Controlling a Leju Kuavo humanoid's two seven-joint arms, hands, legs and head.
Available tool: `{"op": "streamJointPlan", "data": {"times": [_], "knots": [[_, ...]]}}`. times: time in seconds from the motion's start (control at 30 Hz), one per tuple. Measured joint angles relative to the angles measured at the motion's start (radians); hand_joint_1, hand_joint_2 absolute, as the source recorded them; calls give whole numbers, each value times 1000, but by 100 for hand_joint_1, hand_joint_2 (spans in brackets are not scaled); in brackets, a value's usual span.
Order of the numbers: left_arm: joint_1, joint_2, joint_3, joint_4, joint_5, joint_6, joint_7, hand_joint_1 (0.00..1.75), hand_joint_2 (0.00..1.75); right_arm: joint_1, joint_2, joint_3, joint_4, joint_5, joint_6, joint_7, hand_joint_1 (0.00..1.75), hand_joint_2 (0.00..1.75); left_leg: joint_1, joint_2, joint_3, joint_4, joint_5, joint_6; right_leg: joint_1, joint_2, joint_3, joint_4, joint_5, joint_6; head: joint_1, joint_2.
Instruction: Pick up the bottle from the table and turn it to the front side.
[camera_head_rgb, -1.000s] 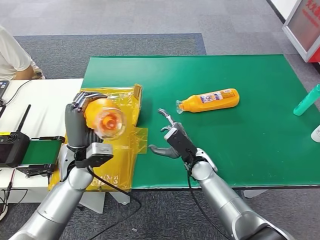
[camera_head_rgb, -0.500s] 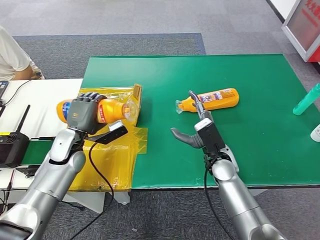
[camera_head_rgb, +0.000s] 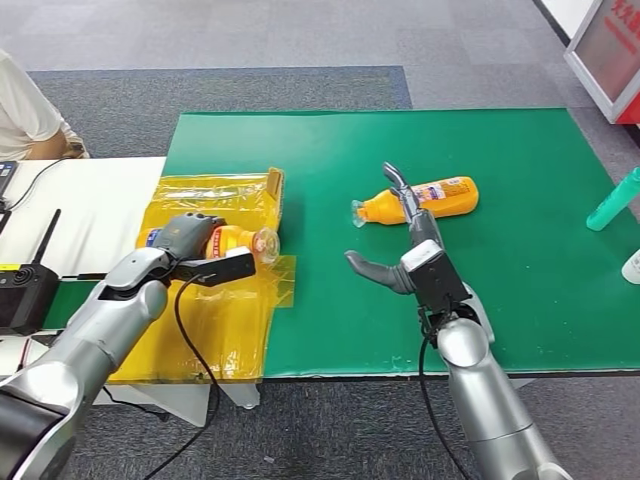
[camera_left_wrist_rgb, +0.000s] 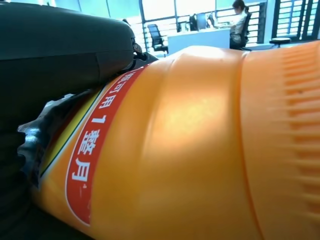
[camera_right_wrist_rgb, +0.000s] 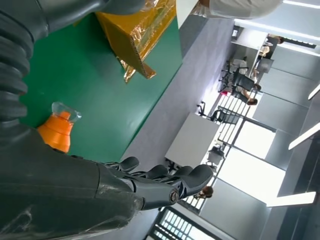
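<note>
My left hand (camera_head_rgb: 185, 235) grips one orange bottle (camera_head_rgb: 230, 241) flat over yellow wrapping (camera_head_rgb: 226, 330); right hand (camera_head_rgb: 407, 250), fingers spread, reaches beside the second bottle (camera_head_rgb: 434, 197)

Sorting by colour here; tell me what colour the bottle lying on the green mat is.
Orange bottle, clearest in the head view.

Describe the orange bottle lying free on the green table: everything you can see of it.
The orange bottle looks like glossy plastic, with a ribbed orange neck and clear cap. It carries a white, blue and red label. It lies on its side on the green table, cap toward the robot's left. The right hand reaches over its neck; contact is unclear.
</note>
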Motion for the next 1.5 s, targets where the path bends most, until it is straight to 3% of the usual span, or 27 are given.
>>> {"op": "streamJointPlan", "data": {"times": [0.17, 0.5, 0.7, 0.83, 1.5], "knots": [[-28, 1, -45, 30, -22, 15, 29, 175, 175, 2, 0, 0, -13, 3, 1, -4, 0, 175, 0, 0, 0, 0, 0, 0, 0, 0, 0, 0, 0, 0, 0, 0], [-21, -3, -54, 48, 153, -33, -99, 175, 175, -5, 0, 10, -21, -1, 11, -24, 0, 175, 0, 0, 0, 0, 0, 0, 0, 0, 0, 0, 0, 0, 0, 0], [-19, -11, -53, 48, 174, -35, -98, 175, 175, -17, 0, 26, -14, -7, 17, -31, 0, 175, 0, 0, 0, 0, 0, 0, 0, 0, 0, 0, 0, 0, 0, 0], [-19, -16, -57, 48, 166, -9, -67, 0, 175, -20, 0, 31, -11, -7, 17, -31, 0, 175, 0, 0, 0, 0, 0, 0, 0, 0, 0, 0, 0, 0, 0, 0], [7, -15, -65, 26, 195, 38, -62, 0, 175, -20, 0, 39, -9, -4, 16, -42, 0, 175, 0, 0, 0, 0, 0, 0, 0, 0, 0, 0, 0, 0, 0, 0]]}}
